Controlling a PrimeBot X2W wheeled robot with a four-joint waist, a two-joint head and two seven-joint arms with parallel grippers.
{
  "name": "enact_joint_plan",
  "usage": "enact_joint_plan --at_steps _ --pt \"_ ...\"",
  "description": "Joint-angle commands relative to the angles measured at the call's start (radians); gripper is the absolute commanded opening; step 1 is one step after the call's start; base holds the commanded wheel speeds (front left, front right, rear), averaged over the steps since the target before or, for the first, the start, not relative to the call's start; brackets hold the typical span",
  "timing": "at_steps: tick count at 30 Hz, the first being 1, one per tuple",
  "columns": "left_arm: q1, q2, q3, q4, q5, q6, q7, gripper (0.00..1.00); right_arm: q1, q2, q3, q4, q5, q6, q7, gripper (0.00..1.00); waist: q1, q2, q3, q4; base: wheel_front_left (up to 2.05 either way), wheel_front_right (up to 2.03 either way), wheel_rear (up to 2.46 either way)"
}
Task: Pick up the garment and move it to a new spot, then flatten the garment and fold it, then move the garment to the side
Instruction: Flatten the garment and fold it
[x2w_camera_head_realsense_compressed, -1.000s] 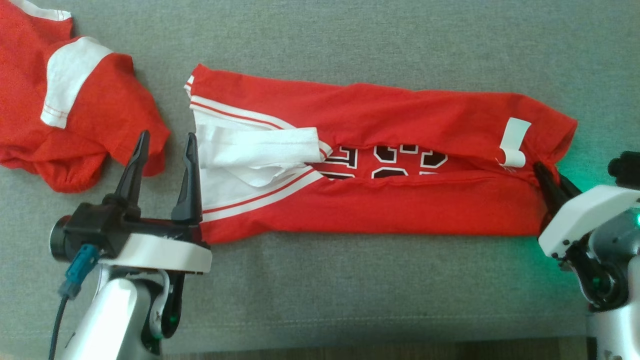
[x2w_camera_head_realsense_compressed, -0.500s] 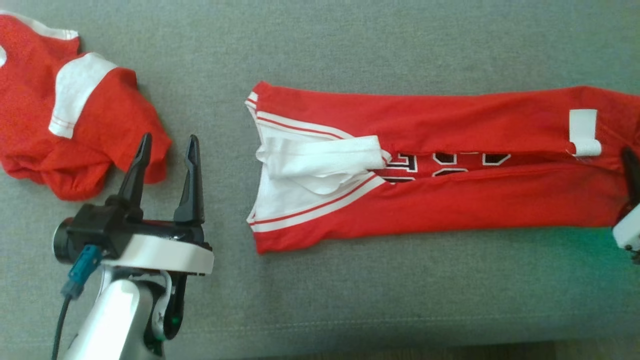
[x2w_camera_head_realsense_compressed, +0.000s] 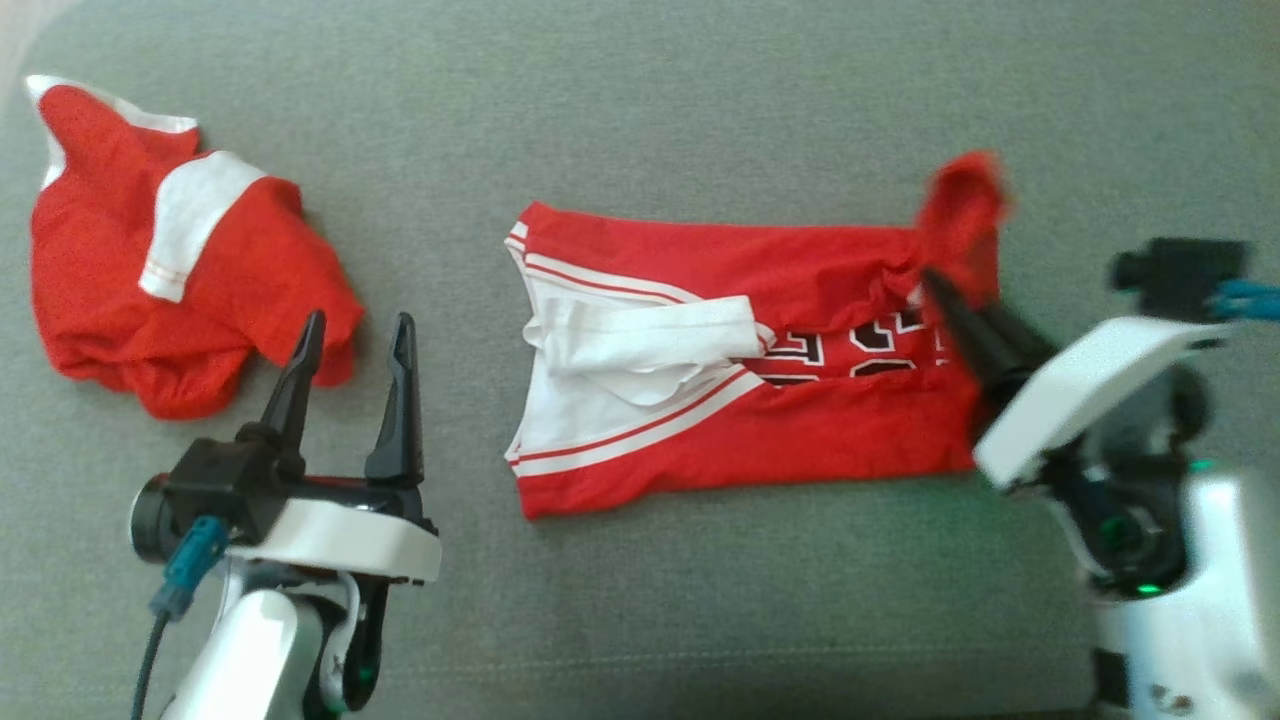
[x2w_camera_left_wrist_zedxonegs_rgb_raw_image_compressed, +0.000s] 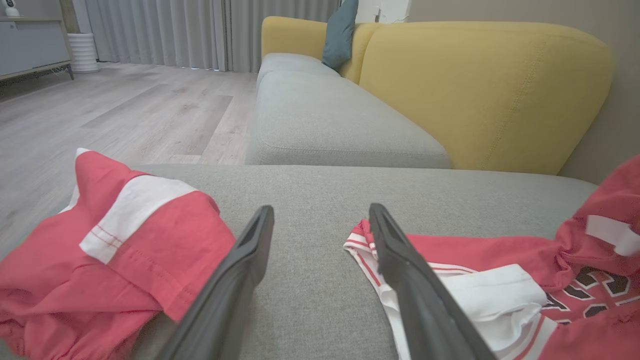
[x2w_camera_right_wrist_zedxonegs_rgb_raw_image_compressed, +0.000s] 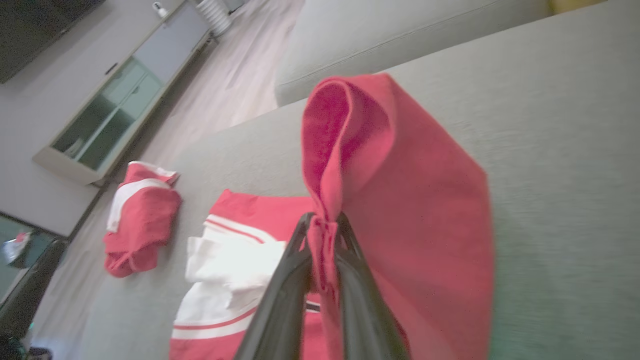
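The red garment (x2w_camera_head_realsense_compressed: 760, 390) with white trim and black numbers lies as a long folded strip on the grey cushion (x2w_camera_head_realsense_compressed: 640, 120). My right gripper (x2w_camera_head_realsense_compressed: 935, 285) is shut on its right end, which is lifted and curling over toward the left; the pinched red cloth (x2w_camera_right_wrist_zedxonegs_rgb_raw_image_compressed: 400, 200) bunches between the fingers. The garment's white collar end (x2w_camera_left_wrist_zedxonegs_rgb_raw_image_compressed: 480, 300) rests flat. My left gripper (x2w_camera_head_realsense_compressed: 355, 335) stands open over bare cushion, left of the garment and touching nothing, fingers (x2w_camera_left_wrist_zedxonegs_rgb_raw_image_compressed: 240, 270) spread.
A second red and white garment (x2w_camera_head_realsense_compressed: 170, 290) lies crumpled at the cushion's far left, close to my left gripper. A yellow sofa back (x2w_camera_left_wrist_zedxonegs_rgb_raw_image_compressed: 480, 90) and another grey seat stand beyond. Wooden floor and a low cabinet (x2w_camera_right_wrist_zedxonegs_rgb_raw_image_compressed: 120, 100) lie off the cushion's edge.
My right gripper has lifted the garment's right end and carried it left, shortening the strip. The head camera has shifted. The left gripper stays open in place.
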Motion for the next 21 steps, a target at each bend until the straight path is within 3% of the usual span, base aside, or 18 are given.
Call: enact_joint_plan --at_steps 1,12,21 --pt "-0.018 0.015 0.032 -0.030 -0.004 0.001 0.001 1.00 -0.049 0.013 0.056 -0.014 0.026 -0.001 -0.016 0.00 0.0000 0.0000 -0.007 0.014 0.00 0.00 0.00" --pt "-0.030 0.001 0.009 -0.021 -0.005 -0.001 0.002 1.00 -0.171 0.018 0.445 0.258 0.277 -0.001 -0.298 0.00 0.0000 0.0000 0.018 0.097 0.00 0.00 0.00" --pt "-0.053 -0.007 -0.003 0.005 -0.007 -0.012 -0.002 1.00 -0.305 0.018 0.645 0.486 0.411 -0.001 -0.500 0.00 0.0000 0.0000 0.038 0.139 0.00 0.00 0.00"
